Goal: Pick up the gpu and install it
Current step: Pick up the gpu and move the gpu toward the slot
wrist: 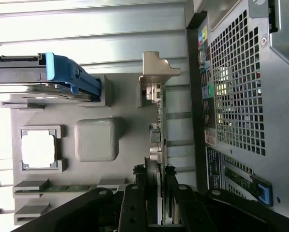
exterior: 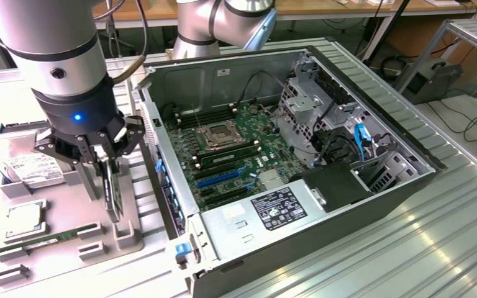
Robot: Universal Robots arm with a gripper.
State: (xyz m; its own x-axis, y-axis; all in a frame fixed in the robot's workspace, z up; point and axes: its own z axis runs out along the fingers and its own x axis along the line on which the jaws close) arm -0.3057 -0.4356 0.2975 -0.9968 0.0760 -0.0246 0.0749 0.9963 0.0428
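The gpu stands on edge over the grey parts tray at the exterior view's left, beside the open computer case. My gripper comes down on it from above, with a finger on each side of the card's upper edge, shut on it. In the wrist view the gpu is edge-on, its silver end bracket at the far end, and the black fingers of the gripper flank the near end. Whether the card's lower edge still touches the tray I cannot tell.
The tray also holds a hard drive in a blue-tabbed holder, a CPU and a green RAM stick. In the case lies the motherboard with blue slots. The case's perforated rear panel is close beside the card.
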